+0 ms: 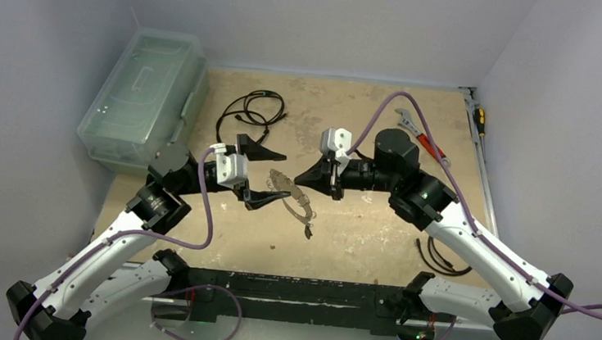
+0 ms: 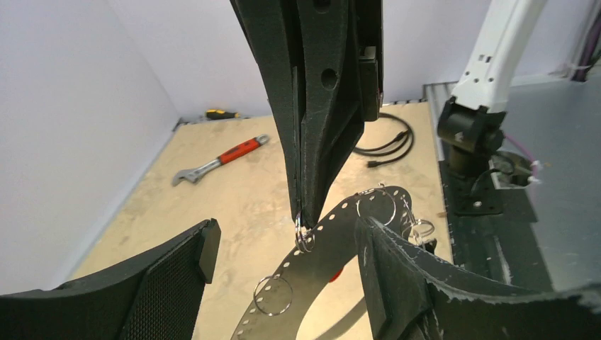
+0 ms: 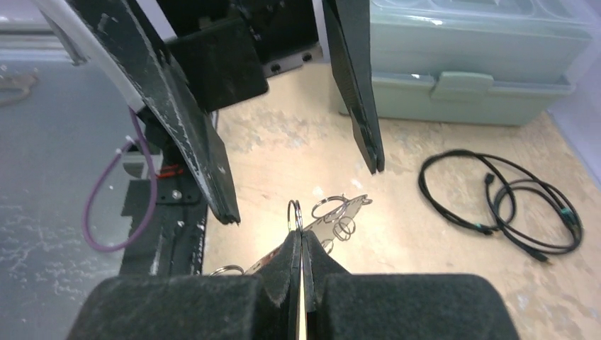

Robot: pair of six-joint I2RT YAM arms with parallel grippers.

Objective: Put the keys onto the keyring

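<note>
**Keyring (image 2: pixel 329 225) nipped by the right fingers (image 1: pixel 318 176), left fingers (image 1: pixel 262 150) spread wide beside it**

At the far left of the tabletop (image 1: pixel 358 233) sits a pale green lidded box (image 1: pixel 144 95). A coiled black cable (image 1: pixel 250 108) lies just to its right.

Next come the left fingers, spread wide with nothing clamped between them. In the left wrist view the keyring hangs beyond their tips and is partly hidden by one finger. Whether it touches that finger cannot be told.

The keyring is a grey perforated metal band bent into a loop, with small wire rings strung through its holes. It is held up off the tabletop between the two arms, near the middle of the top view.

The right fingers are pressed fully together, and their tips pinch one small wire ring (image 3: pixel 293 212) that hangs on the band. In the right wrist view this ring stands upright just above the closed tips.

Farther right, toward the back wall, lies a red-handled wrench (image 1: pixel 422 138). A second black cable (image 1: pixel 442 256) rests on the tabletop close to the right arm.
</note>
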